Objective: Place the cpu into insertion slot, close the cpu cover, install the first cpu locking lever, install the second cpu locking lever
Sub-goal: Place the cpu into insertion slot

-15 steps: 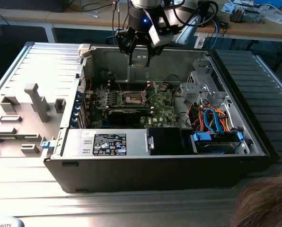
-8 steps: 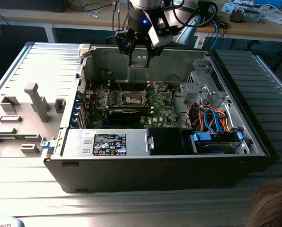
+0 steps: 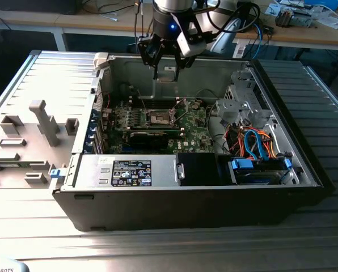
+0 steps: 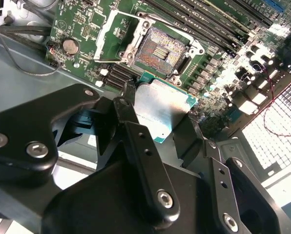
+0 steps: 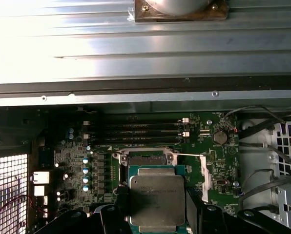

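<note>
- Black gripper (image 4: 160, 117) links sit nearest the lens in both wrist views; its fingers (image 4: 132, 105) are closed on two opposite edges of the cpu (image 4: 167, 105), with no visible gap between pad and chip.
- Silver-grey top of the cpu (image 5: 157, 195) faces the first wrist view, with the green edge of its substrate showing around the metal lid.
- From the room, the gripper (image 3: 168, 67) hangs over the open computer case (image 3: 186, 198), near the far wall, with the cpu (image 3: 168, 72) raised well clear of the board.
- Beyond the chip lies the insertion slot (image 4: 159, 51), unoccupied, its brownish contact field exposed inside a metal rim. The cpu is apart from it and not seated.
- In the first wrist view the held chip overlaps the near part of the insertion slot (image 5: 146, 158).
- Beside the slot, the cpu cover (image 4: 104, 36) stands swung open on the side nearest the coin cell (image 4: 70, 46); it does not lie over the socket.
- Around the slot spreads the green circuit board (image 3: 194, 136), with long black memory slots (image 5: 135, 131) running parallel on one side of the socket.
- At the exterior view's right, blue cables (image 3: 254, 147) run inside the case.
- Outside the case, the ribbed metal table (image 3: 44, 73) carries grey fixture blocks (image 3: 44, 122) at the exterior view's left.
</note>
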Controlling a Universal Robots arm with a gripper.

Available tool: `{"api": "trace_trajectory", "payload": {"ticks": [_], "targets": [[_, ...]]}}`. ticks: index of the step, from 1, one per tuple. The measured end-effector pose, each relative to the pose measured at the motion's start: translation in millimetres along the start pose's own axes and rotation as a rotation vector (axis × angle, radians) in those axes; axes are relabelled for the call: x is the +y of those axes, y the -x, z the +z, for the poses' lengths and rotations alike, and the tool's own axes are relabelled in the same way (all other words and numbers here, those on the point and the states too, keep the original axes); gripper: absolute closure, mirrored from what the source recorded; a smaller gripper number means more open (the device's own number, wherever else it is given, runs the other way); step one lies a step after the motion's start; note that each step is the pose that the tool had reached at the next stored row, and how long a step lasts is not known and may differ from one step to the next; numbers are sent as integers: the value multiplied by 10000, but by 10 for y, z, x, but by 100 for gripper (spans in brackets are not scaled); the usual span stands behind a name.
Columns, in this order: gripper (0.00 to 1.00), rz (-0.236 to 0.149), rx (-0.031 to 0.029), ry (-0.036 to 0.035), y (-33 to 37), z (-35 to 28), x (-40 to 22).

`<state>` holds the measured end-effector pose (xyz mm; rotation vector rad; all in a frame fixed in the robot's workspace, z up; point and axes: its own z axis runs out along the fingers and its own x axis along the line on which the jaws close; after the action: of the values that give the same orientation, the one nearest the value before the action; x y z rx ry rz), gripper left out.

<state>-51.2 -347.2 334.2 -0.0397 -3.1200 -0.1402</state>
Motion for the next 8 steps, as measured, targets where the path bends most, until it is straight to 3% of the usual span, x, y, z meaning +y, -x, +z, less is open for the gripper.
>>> {"api": "trace_trajectory", "payload": {"ticks": [2,5,8], "targets": [[45,1,0,-18,-7,11,0],[45,-4,-2,-141,-12,35,11],[45,-432,33,-150,-35,95,9]]}}
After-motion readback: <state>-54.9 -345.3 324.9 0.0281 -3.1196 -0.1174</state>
